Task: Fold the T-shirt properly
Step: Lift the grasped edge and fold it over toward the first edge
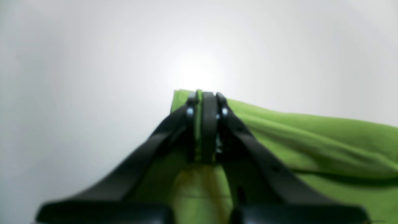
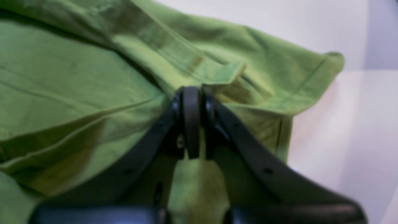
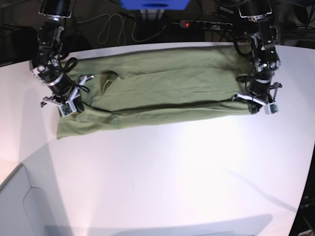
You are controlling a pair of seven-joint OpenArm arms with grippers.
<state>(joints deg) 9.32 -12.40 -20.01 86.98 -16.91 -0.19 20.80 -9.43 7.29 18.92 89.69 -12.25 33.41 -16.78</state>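
A: Where is the T-shirt (image 3: 162,91) sitting?

B: It is lying along the far edge of the white table (image 3: 172,172), stretching almost from the far left corner to the far right one. It is showing as a long, low band of olive green, with one lengthwise layer lying doubled over another, and a dark crease is running along the middle.

A: How is the cloth looking up close?

B: Thin and plain, with no print showing. In the right wrist view it is wrinkling into soft ridges, and a hemmed sleeve end is sticking out toward the bare table. A stitched seam is crossing the fabric just above the pincer there. In the left wrist view the cloth is appearing a brighter green, and one corner is rising up at the pincer tips.

A: And the grippers?

B: The left gripper (image 1: 205,104) is standing at the end of the shirt near the table's right edge, its jaws pressing together on a fold of the T-shirt; a strip of green is showing between them. The right gripper (image 2: 192,99) is working at the other end, near the left edge, and it is clamping the fabric too, with cloth bunching between the closed jaws.

A: Anything else on the table?

B: Only the shirt and the two arms. Beyond the far edge, cables and a power strip (image 3: 204,24) with a red light are lying in the dark.
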